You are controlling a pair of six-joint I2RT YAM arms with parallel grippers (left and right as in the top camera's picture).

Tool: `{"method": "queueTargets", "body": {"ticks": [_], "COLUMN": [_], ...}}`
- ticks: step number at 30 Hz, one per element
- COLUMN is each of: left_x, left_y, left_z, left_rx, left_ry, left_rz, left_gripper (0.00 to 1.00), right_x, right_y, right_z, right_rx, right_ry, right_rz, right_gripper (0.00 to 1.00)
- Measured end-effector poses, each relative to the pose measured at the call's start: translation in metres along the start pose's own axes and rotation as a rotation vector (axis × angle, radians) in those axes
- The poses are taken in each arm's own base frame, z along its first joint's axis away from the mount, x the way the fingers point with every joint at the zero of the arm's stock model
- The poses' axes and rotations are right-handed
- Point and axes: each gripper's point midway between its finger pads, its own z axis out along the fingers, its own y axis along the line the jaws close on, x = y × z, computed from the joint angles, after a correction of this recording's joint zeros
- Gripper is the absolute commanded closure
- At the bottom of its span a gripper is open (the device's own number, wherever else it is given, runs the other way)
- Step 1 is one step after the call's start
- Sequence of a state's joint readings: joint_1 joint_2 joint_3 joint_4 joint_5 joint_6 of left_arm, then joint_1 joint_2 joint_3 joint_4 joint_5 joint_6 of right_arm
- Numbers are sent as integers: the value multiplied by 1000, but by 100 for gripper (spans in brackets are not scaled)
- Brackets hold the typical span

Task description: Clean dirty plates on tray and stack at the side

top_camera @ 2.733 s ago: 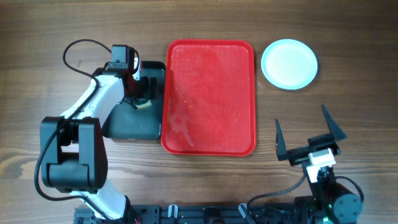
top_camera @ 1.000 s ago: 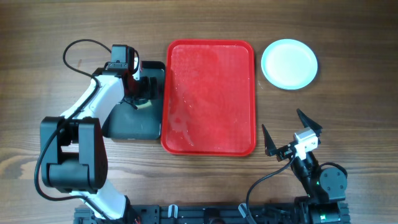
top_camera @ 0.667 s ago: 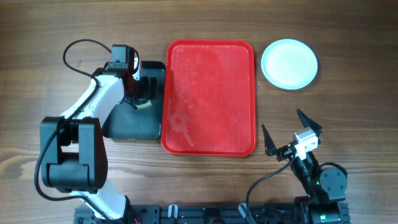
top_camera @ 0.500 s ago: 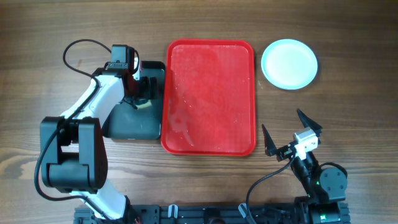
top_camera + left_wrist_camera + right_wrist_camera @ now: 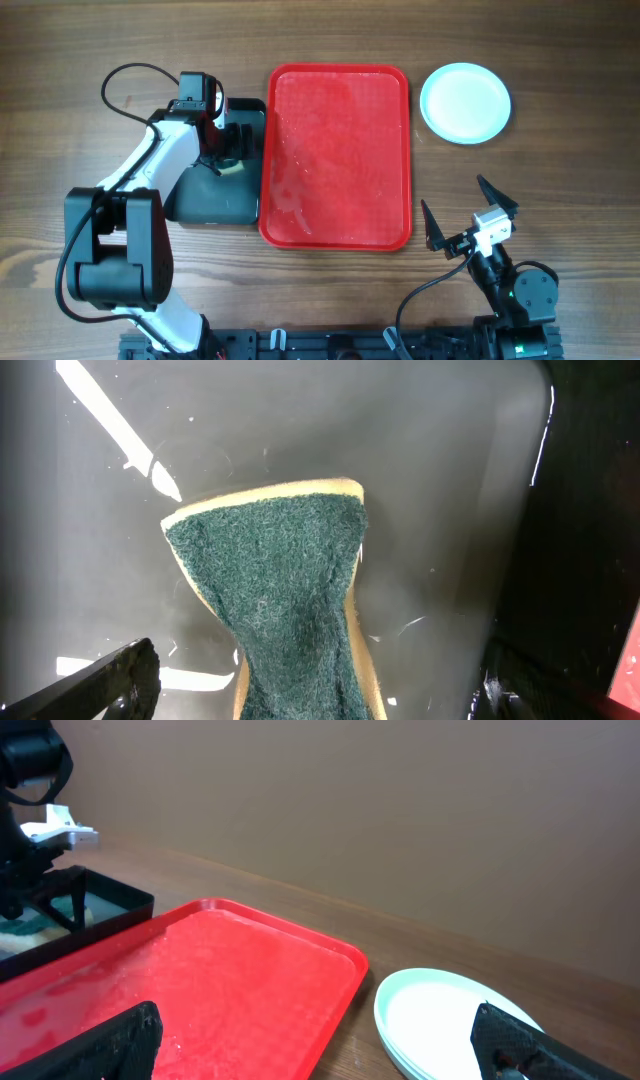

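Overhead: the red tray (image 5: 338,155) lies mid-desk (image 5: 560,40), with the plates (image 5: 465,103) stacked on the desk beside its far right corner; the left jaws hang over the black tray (image 5: 215,205), and the right jaws stand apart near the front edge. Left wrist: jaws wide apart, flanking a green sponge (image 5: 285,610) — neither tip touching it. Right wrist: jaws apart, gripping nothing — red tray left, plates right.

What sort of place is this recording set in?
Probably a robot test bench staged for dishwashing, not a real kitchen: a wood-grain table against a plain brown wall, a large red plastic tray, and a green scouring sponge in a shallow black tray.
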State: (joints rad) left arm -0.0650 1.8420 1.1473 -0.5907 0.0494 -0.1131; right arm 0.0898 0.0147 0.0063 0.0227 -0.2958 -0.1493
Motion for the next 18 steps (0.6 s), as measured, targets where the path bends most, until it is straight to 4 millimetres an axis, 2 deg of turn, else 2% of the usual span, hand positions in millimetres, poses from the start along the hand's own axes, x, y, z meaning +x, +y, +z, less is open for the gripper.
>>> {"method": "queueTargets", "body": {"ticks": [6,9,12,14,15,18], "left_x": [-1,-9,-23,-33,-39,-46], "left_y": [0,-2,-7,-10,-12,-15], "left_z": [-2,-16,-49,-77,-98,-139], "left_rx": [1,8,26,40,50,69], "left_ry": [-6,-48,-142,-219,-276,-385], "left_rz": [0,2,7,11,14,19], "left_gripper": [0,0,0,0,0,0], "right_x": [0,0,0,0,0,0], "right_y": [0,0,0,0,0,0], "right_z": [0,0,0,0,0,0], "right_rx": [0,0,0,0,0,0], "right_ry": [0,0,0,0,0,0], "right_rz": [0,0,0,0,0,0], "right_gripper": [0,0,0,0,0,0]}}
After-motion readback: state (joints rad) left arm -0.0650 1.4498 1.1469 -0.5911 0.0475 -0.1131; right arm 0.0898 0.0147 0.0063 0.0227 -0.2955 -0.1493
